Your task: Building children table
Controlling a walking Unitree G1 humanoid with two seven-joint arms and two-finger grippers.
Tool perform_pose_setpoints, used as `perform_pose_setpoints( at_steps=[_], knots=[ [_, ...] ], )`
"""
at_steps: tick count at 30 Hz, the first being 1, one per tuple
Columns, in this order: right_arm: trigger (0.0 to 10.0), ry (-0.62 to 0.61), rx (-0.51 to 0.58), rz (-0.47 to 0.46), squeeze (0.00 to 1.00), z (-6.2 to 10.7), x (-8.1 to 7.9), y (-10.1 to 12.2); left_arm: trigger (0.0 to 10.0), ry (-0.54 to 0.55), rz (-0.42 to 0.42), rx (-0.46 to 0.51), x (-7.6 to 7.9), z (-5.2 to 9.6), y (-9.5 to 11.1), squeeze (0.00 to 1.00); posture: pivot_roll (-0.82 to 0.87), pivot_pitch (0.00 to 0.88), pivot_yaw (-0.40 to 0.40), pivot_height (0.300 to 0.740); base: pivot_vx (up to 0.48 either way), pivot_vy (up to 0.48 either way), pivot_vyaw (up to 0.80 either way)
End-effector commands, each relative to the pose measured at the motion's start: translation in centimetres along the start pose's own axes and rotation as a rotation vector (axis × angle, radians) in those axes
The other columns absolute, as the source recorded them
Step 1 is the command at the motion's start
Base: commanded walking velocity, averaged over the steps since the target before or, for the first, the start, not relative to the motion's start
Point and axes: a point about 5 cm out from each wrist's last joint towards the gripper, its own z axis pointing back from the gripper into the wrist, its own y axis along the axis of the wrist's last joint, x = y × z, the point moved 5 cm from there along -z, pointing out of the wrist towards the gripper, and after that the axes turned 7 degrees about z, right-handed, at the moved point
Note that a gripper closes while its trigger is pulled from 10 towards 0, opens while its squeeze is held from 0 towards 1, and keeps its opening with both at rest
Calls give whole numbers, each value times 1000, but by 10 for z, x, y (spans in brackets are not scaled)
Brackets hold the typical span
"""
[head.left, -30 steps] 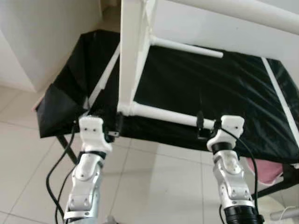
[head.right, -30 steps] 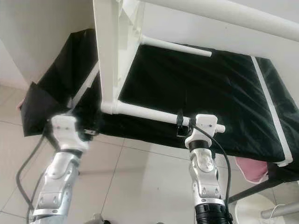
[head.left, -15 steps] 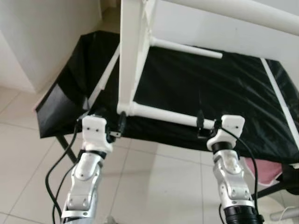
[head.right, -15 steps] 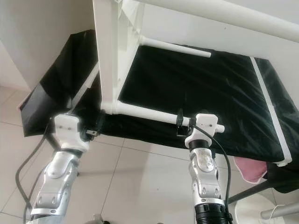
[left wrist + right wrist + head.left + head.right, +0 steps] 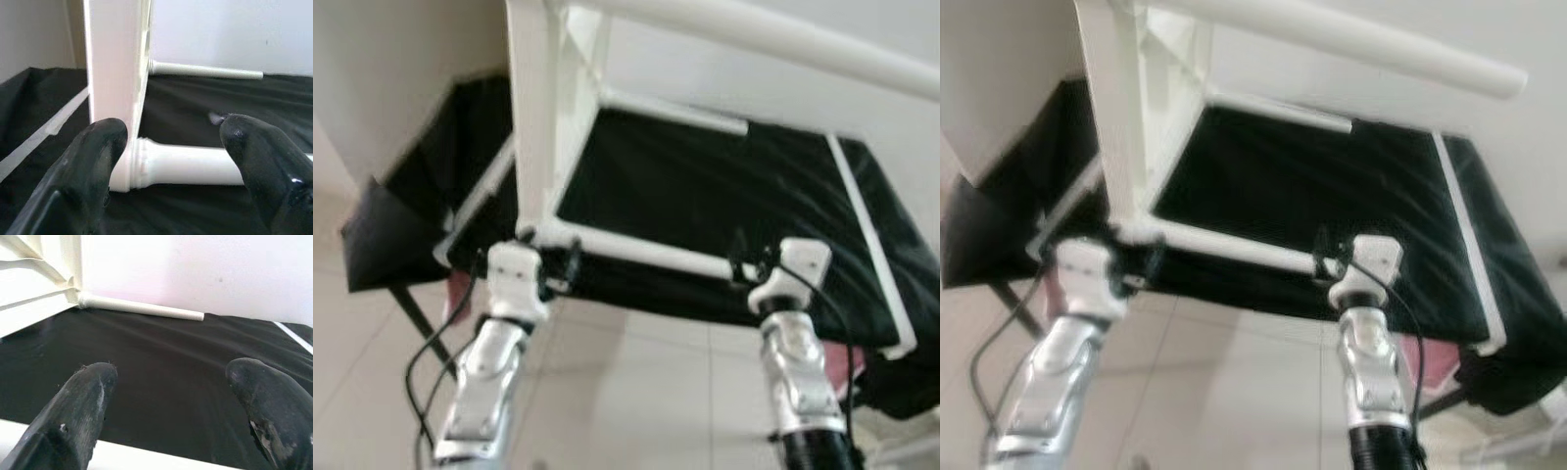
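Nearest the head camera, two silver arms rise from below toward the front edge of a work table draped in black cloth (image 5: 705,196). The left gripper (image 5: 558,266) sits just under the corner where a white plastic children's table frame (image 5: 533,108) stands on edge on the cloth. The right gripper (image 5: 751,266) is at the far end of the frame's lower white round leg tube (image 5: 636,253), which lies along the cloth's front edge between the two grippers. The head views are blurred, so from them alone I cannot say whether either gripper touches the tube.

The left wrist view gives more. Its two black fingers (image 5: 93,161) stand apart, one on each side of the joint where the tube plugs into the flat white upright panel (image 5: 115,73), with clear space around the tube and nothing pinched. The right wrist view shows its black fingers (image 5: 78,406) spread wide too. The tube is a white strip along that picture's edge, crossing between the fingers near their base, and open cloth lies beyond.

Further back, a second white leg tube (image 5: 142,307) sticks out from the frame's ribbed underside just above the cloth, before a plain white wall (image 5: 205,269). A third, thicker white tube (image 5: 1332,39) juts overhead. A white band (image 5: 867,235) runs along the cloth on the robot's right, and something pink (image 5: 1430,360) shows below that edge.

No writing or label can be read anywhere.
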Motion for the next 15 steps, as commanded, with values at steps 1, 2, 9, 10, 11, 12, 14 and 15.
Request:
perform_pose_setpoints(
  at_steps=[1, 2, 9, 10, 11, 12, 14, 15],
  knots=[
    [10000, -24, -10, 9, 0, 2, 10, -2, 10000, 8, 7, -4, 5, 0, -2, 0, 94, 67, -80, 740, 0, 0, 0],
    [10000, -22, -10, 9, 0, 2, 10, -2, 10000, 26, 6, -7, 3, -1, -2, 0, 94, 67, -80, 740, 0, 0, 0],
    [10000, -2, -13, 16, 0, 2, 5, -2, 10000, 38, 37, -9, 2, -2, -1, 0, 94, 70, -82, 740, 0, 0, 0],
    [10000, 0, -12, 16, 0, 2, 5, -2, 10000, 32, 35, -13, 3, -2, -1, 0, 94, 70, -82, 740, 0, 0, 0],
    [10000, 2, -11, 16, 0, 2, 4, -2, 10000, 20, 39, -14, 4, -2, 0, 0, 95, 71, -81, 740, 0, 0, 0],
    [10000, 2, -11, 16, 0, 2, 4, -2, 10000, 20, 39, -14, 4, -2, 0, 0, 95, 71, -81, 740, 0, 0, 0],
    [10000, 5, -10, 16, 0, 2, 4, -1, 10000, 6, 41, -19, 6, -1, -1, 0, 94, 72, -81, 740, 0, 0, 0],
    [10000, 13, -5, 25, 0, 2, 4, 0, 10000, -11, 50, -28, 8, 0, -1, 0, 93, 74, -81, 740, 0, 0, 0]
  ],
)
